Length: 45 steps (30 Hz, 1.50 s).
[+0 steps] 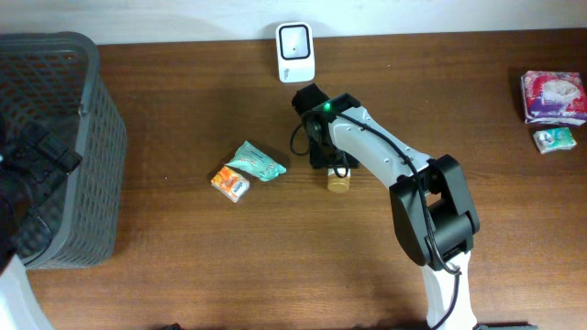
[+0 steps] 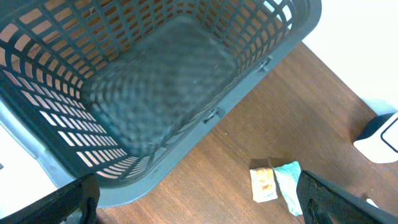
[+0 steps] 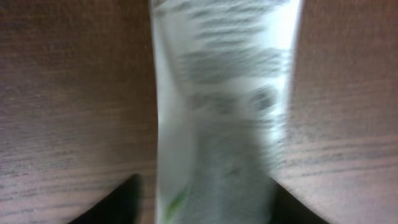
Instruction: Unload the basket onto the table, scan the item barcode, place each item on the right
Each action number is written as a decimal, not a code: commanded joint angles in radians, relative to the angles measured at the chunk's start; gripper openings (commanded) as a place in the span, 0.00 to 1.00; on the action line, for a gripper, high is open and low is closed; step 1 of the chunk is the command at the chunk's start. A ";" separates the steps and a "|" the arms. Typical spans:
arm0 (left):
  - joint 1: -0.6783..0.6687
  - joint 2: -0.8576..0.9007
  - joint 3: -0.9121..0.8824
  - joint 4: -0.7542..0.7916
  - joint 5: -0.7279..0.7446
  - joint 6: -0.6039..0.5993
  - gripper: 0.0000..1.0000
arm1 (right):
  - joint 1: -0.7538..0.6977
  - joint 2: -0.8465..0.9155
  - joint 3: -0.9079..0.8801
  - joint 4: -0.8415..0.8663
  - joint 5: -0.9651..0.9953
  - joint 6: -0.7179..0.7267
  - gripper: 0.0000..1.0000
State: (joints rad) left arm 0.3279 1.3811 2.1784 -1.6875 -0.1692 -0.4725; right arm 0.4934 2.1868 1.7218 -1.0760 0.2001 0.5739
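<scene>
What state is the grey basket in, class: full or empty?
Empty: the left wrist view looks down into the basket and shows only bare mesh floor.

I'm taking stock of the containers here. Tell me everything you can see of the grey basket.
The basket is dark grey plastic, rectangular with rounded corners. Its walls and floor are an open lattice under a solid rim. It stands upright, mouth up, at the left end of the wooden table. The left wrist view shows nothing inside it. As far as can be seen, only the table touches it.
</scene>
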 commanded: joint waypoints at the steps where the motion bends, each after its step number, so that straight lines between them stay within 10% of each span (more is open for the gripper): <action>1: 0.005 -0.002 0.000 0.000 -0.004 -0.008 0.99 | -0.003 -0.004 0.068 -0.045 -0.010 -0.039 0.67; 26: 0.005 -0.002 0.000 0.000 -0.003 -0.008 0.99 | -0.003 0.095 0.129 0.071 0.224 0.064 0.88; 37: 0.005 -0.002 0.000 0.000 -0.003 -0.008 0.99 | -0.005 0.143 0.129 0.029 0.217 0.064 0.73; 41: 0.005 -0.002 0.000 0.000 -0.003 -0.008 0.99 | -0.005 0.143 0.129 0.030 0.183 0.064 0.42; 45: 0.005 -0.002 0.000 0.000 -0.003 -0.008 0.99 | -0.005 0.143 0.129 0.036 0.162 0.064 0.40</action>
State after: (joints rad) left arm 0.3279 1.3811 2.1784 -1.6871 -0.1688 -0.4725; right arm 0.4896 2.3127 1.8347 -1.0424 0.4019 0.6285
